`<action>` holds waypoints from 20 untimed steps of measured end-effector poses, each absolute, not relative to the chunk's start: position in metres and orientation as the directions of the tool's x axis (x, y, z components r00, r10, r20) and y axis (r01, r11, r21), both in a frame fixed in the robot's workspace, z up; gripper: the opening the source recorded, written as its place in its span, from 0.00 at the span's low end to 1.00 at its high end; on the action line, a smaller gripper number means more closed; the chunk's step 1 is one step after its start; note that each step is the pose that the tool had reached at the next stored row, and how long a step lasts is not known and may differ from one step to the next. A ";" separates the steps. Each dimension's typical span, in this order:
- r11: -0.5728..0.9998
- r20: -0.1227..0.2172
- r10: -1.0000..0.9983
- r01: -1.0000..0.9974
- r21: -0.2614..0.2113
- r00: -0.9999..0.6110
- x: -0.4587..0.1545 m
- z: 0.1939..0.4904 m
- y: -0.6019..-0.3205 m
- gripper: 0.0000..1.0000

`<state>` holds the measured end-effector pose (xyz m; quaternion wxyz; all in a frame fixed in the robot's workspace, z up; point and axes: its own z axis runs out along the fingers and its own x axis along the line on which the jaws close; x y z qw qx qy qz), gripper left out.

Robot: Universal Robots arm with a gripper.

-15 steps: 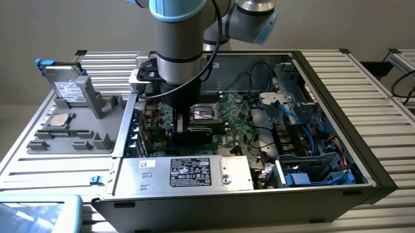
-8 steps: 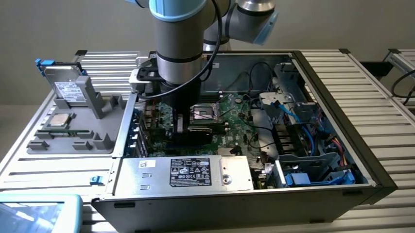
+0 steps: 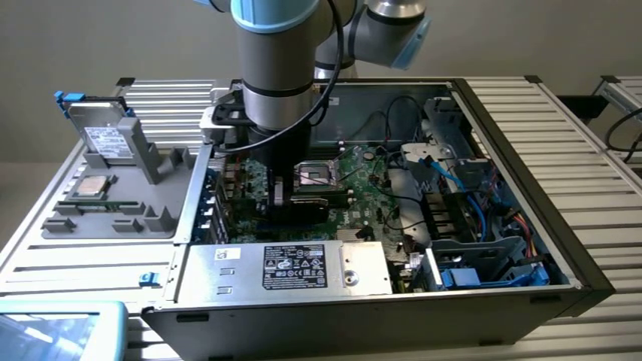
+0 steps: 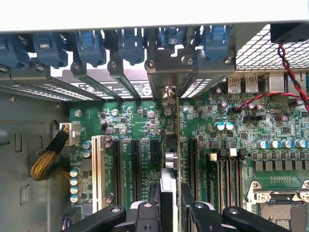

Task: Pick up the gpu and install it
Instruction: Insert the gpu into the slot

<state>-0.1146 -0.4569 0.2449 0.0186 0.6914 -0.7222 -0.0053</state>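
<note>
The gpu (image 4: 170,162) shows edge-on in the wrist view, standing upright over the motherboard's black expansion slots (image 4: 117,164). Its silver end bracket (image 4: 166,94) reaches the rear slot openings of the case. My gripper (image 4: 170,208) is shut on the gpu, with one black finger (image 4: 153,203) on each side of the card. In the exterior view the gripper (image 3: 286,197) is down inside the open computer case (image 3: 531,195), over the motherboard toward the exterior view's left. The dark gpu (image 3: 306,203) sits just under it, whether it is seated in a slot I cannot tell.
A grey parts holder (image 3: 120,218) at the exterior view's left carries a silver hard drive (image 3: 105,139), a processor (image 3: 92,186) and memory sticks (image 3: 101,204). Inside the case are the power supply (image 3: 301,267), the CPU socket (image 3: 314,174) and blue cables (image 3: 482,218). Blue bracket clips (image 4: 130,43) line the rear wall.
</note>
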 end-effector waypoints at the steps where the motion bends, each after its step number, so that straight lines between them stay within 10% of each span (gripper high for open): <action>1: 0.044 0.019 -0.999 -0.998 0.033 -0.043 -0.114 0.245 -0.457 0.28; 20: 0.044 0.020 -0.999 -0.998 0.033 -0.043 -0.115 0.243 -0.457 0.28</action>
